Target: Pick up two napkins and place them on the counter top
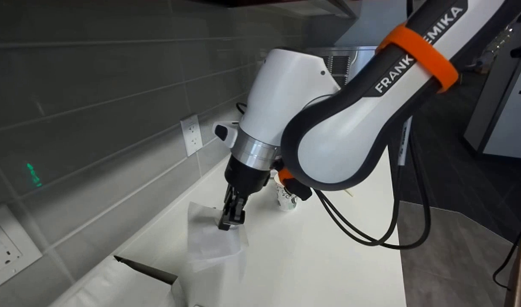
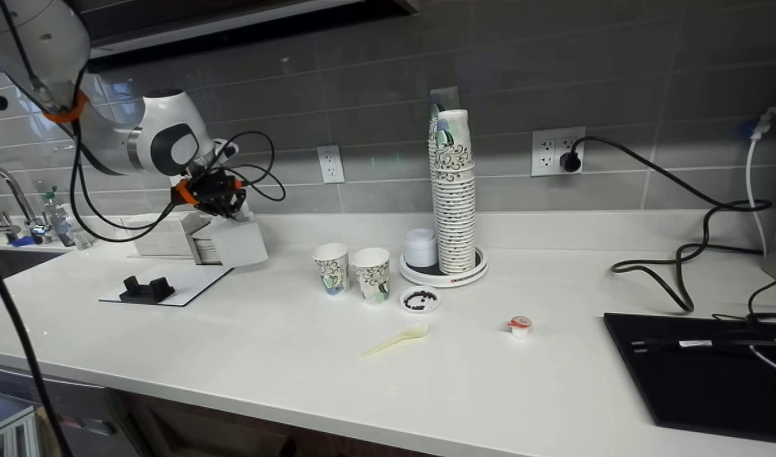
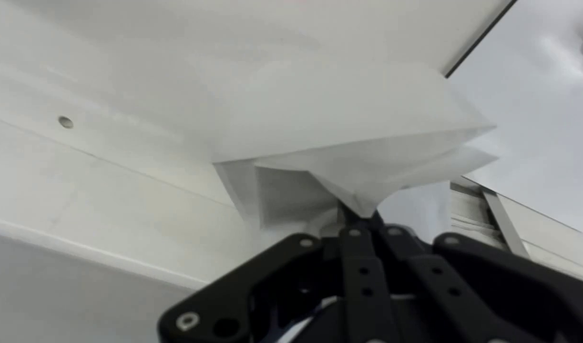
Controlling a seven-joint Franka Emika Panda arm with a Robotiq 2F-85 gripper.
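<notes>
My gripper is shut on thin white napkins. In the wrist view the pinched point of the napkins goes between the closed fingertips, and the sheets flare out beyond them. More than one layer shows there; I cannot tell exactly how many sheets are held. In an exterior view the napkins hang from the gripper beside the open end of a white box, with the lower edge near the counter. The counter top is the long white surface below, also in an exterior view.
A white box with stacked napkins stands by the wall. Two paper cups, a lid with dark beads, a spoon and a tall cup stack stand further along. A black block sits on a white board.
</notes>
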